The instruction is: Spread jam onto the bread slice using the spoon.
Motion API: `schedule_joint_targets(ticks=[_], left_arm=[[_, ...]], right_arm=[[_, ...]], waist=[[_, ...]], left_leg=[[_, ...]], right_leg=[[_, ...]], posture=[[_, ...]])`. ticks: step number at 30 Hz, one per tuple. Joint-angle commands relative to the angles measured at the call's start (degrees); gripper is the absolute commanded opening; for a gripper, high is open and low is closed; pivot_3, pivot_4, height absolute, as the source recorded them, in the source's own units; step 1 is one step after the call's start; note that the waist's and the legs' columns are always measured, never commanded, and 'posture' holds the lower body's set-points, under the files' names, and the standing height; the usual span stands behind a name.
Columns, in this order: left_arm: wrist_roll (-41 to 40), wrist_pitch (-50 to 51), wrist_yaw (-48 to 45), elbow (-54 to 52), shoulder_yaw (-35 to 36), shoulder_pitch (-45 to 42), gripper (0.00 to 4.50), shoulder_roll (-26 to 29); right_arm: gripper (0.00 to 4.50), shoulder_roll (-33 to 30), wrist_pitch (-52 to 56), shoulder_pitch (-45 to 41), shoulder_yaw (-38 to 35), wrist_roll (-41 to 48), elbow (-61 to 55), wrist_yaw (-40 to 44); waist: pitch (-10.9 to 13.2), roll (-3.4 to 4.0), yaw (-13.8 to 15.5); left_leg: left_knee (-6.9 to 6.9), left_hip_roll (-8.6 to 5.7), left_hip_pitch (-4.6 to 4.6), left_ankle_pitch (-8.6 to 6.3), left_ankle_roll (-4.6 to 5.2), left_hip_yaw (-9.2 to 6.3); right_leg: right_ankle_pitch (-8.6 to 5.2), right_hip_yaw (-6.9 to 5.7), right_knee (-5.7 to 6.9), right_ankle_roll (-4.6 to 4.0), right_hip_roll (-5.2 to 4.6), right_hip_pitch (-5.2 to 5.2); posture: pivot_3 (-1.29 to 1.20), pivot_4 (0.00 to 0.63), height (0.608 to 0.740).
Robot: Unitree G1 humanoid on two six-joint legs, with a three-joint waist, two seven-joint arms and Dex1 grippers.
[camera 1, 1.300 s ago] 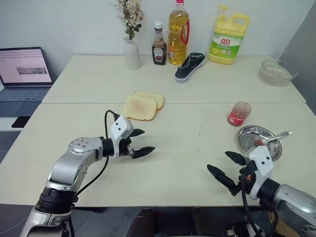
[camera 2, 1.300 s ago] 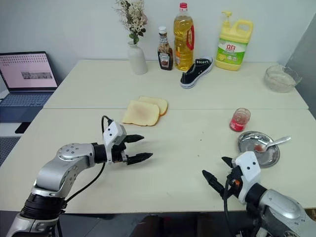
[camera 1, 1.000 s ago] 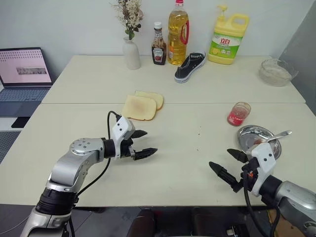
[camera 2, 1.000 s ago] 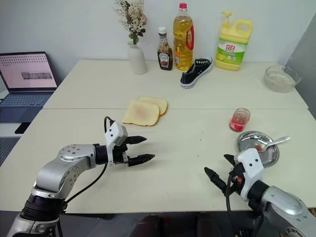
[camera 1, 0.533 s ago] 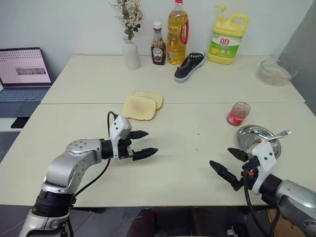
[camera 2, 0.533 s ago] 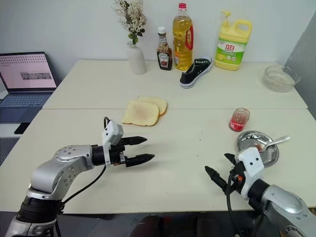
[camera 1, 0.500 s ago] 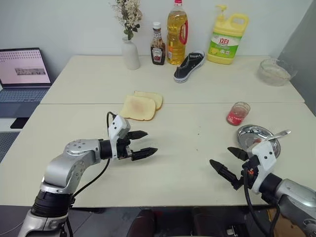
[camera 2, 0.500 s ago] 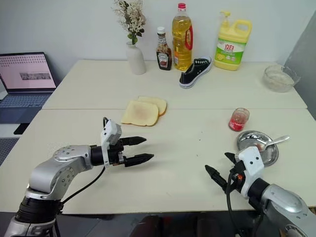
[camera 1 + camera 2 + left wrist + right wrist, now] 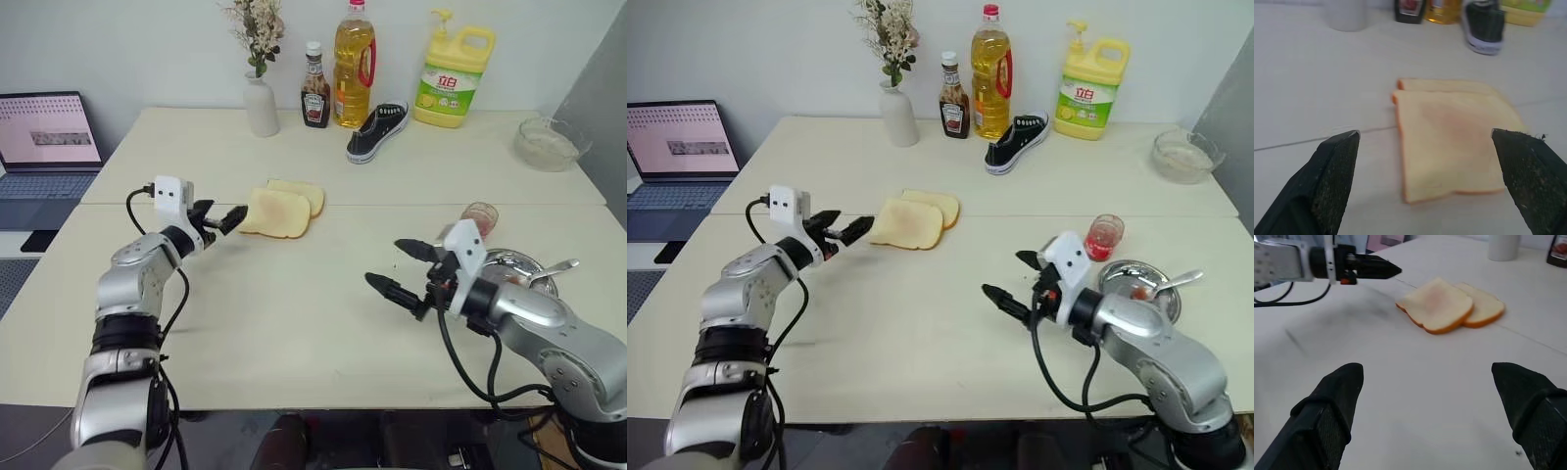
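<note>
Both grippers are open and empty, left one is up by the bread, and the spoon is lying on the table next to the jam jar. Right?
Not quite. The spoon rests in the round steel dish, its handle over the rim, not on the table; the right eye view shows it. The rest holds: the left gripper and right gripper are open and empty, the left one beside the bread slice, and the jam jar stands near the dish.

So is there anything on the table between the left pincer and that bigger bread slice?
Nothing visible. The left pincer, jaws open, hovers just short of the large pale yellow bread slice, with bare cream table between them. The smaller, browner-crusted slice lies on the far side, partly under it.
</note>
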Motion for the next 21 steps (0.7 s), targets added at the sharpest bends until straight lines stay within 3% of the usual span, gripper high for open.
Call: schedule_joint_targets(ticks=[1,7,13,17,21], left_arm=[[2.2,-6.3,0.8,11.8,0.8,-6.0,4.50,-1.2],[2.5,-6.6,-5.4,25.6,1.1,-12.2,4.50,-2.4],[3.6,-5.3,-12.9,26.7,-0.5,-12.7,4.50,-3.9],[5.6,-6.4,-13.1,28.1,-1.4,-12.9,4.50,-4.3],[6.6,-7.7,-12.1,30.0,-0.8,-13.9,3.68,-4.5]], right_arm=[[4.49,1.6,-0.7,-5.6,2.4,-1.1,1.2,1.8],[4.49,1.9,-0.5,-7.7,2.9,-2.6,2.7,2.7],[4.49,1.5,-0.3,-6.0,1.7,-3.6,2.5,2.3],[4.49,1.3,-0.6,-5.2,1.9,-5.5,2.7,1.9],[4.50,2.0,-0.9,-4.9,1.9,-6.5,2.7,1.6]], waist=[[0.0,-0.02,0.0],[0.0,-0.11,-0.2],[0.0,-0.12,-0.6],[0.0,-0.12,-1.1],[0.0,-0.12,-1.1]], left_leg=[[0.01,-0.03,-0.02,0.01,-0.01,0.02],[-0.01,-0.04,-0.08,0.00,-0.02,-0.01],[0.01,-0.04,-0.10,0.00,0.00,-0.02],[0.01,-0.04,-0.09,0.00,0.00,-0.04],[0.02,-0.04,-0.07,0.00,0.00,-0.04]], right_leg=[[0.00,0.01,0.00,0.00,-0.01,-0.02],[0.00,-0.03,-0.02,0.02,-0.01,-0.08],[0.00,-0.03,0.05,0.01,0.00,-0.09],[0.00,-0.03,0.10,0.02,0.00,-0.09],[0.00,-0.03,0.12,0.02,0.01,-0.09]], posture=[[0.00,0.150,0.740],[0.00,0.150,0.740],[0.00,0.150,0.740],[0.00,0.150,0.740],[0.00,0.150,0.740]])
